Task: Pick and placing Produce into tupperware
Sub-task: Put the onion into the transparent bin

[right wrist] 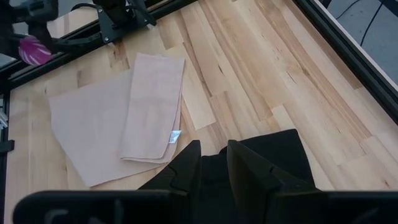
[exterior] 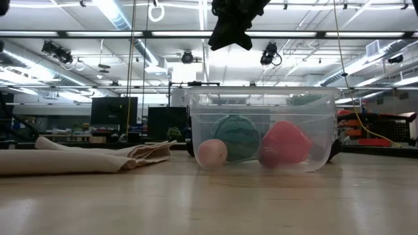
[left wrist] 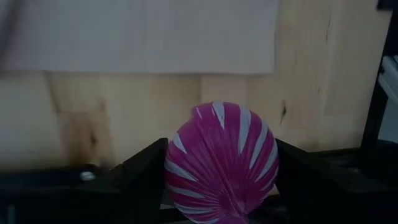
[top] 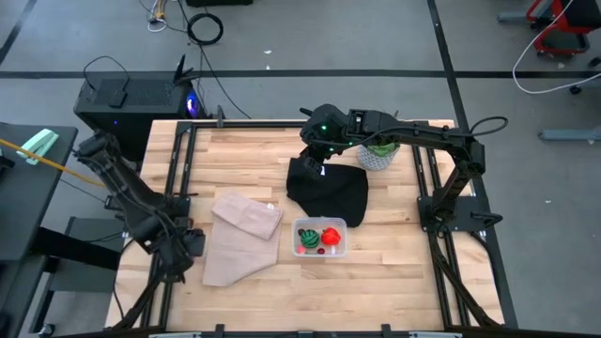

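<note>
The clear tupperware (top: 321,238) (exterior: 261,130) stands on the table near its middle. Inside it lie the dark-green striped ball (top: 306,240) (exterior: 236,137), the red piece (top: 331,235) (exterior: 285,143) and a small pale-pink piece (exterior: 212,153). My left gripper (top: 184,246) is at the table's near left corner, shut on the purple-magenta ribbed ball (left wrist: 221,162) (right wrist: 31,50). My right gripper (top: 315,167) (right wrist: 214,168) hangs over the far middle of the table, slightly open and empty above the black cloth (top: 331,193). My left gripper pinches the purple-magenta ball at its two opposite sides (left wrist: 174,168) between the two fingers (left wrist: 143,180). The ball fills the gap between them, and its white ribs run toward the camera. My right gripper comes from above, pointing down, and holds nothing between the fingers (right wrist: 186,171). The black cloth lies on the table.
A beige cloth (top: 242,235) (exterior: 78,156) lies folded on the table left of the tupperware. A leafy plant in a pale pot (top: 378,155) stands at the far right, beside my right arm. Black frame rails (top: 183,169) run along the table's sides.
</note>
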